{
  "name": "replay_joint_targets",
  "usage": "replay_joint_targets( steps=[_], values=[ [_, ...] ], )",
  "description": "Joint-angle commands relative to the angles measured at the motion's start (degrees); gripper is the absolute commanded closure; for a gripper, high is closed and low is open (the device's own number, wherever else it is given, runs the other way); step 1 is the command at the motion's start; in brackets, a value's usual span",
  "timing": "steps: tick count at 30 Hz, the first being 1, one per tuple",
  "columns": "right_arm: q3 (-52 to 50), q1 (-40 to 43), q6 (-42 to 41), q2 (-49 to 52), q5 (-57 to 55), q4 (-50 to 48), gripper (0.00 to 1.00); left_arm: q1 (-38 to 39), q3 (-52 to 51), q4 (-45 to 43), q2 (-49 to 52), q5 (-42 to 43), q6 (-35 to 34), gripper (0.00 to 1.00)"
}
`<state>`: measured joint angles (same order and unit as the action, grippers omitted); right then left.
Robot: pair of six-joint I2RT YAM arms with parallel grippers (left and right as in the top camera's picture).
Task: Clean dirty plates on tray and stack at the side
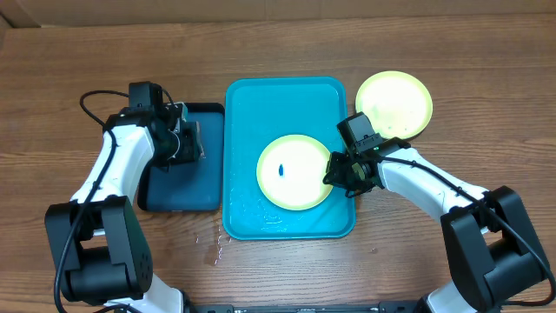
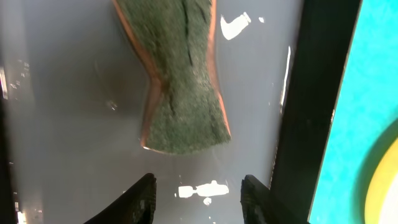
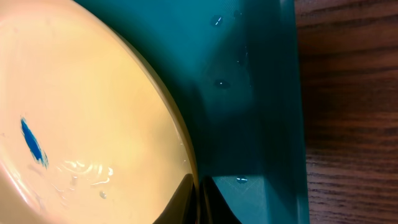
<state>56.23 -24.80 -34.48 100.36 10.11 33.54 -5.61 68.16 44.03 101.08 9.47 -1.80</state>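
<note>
a large bright turquoise rectangular plastic tray (image 1: 248, 113) with rounded corners lies at the middle of the wooden desk (image 1: 87, 52). in it, toward its near right corner, sits a round plastic plate with a yellow-green rim and pale centre, the smudged plate (image 1: 294, 172), carrying a small blue mark (image 1: 282, 169) left of its middle and a film of water (image 3: 87, 171) near its edge. the right gripper (image 1: 334, 171) is at this plate's right rim, by the tray's right wall. in the right wrist view its fingers are pinched together with the rim running in between them.

a second plate (image 1: 393, 104) of the same kind rests on the desk just beside the tray's far right corner. whether more lie under it cannot be told.

a smaller dark navy tray (image 1: 187, 196) lies along the turquoise tray's left edge. the left gripper (image 1: 193, 141) hangs over its far part, fingers apart at a middling width and holding nothing. a green sponge (image 2: 183, 81) with an orange edge lies on the wet navy floor just beyond the fingertips.

water drops (image 1: 213, 248) speckle the desk by the turquoise tray's near left corner.
</note>
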Motion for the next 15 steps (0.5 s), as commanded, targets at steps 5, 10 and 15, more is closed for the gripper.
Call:
replay_joint_targets(
  steps=[5,10,15],
  values=[
    [-0.5,0.0,-0.1,0.1,-0.7,-0.4,0.96,0.5,4.2,-0.8,0.2,-2.0,-1.6,0.54],
    [-0.5,0.0,0.0,0.1,-0.7,-0.8,0.96,0.5,4.2,-1.9,0.2,-2.6,-1.6,0.61],
    [-0.5,0.0,0.0,0.1,-0.7,-1.0,0.96,0.7,4.2,-2.7,0.9,-2.6,-1.6,0.59]
  ],
)
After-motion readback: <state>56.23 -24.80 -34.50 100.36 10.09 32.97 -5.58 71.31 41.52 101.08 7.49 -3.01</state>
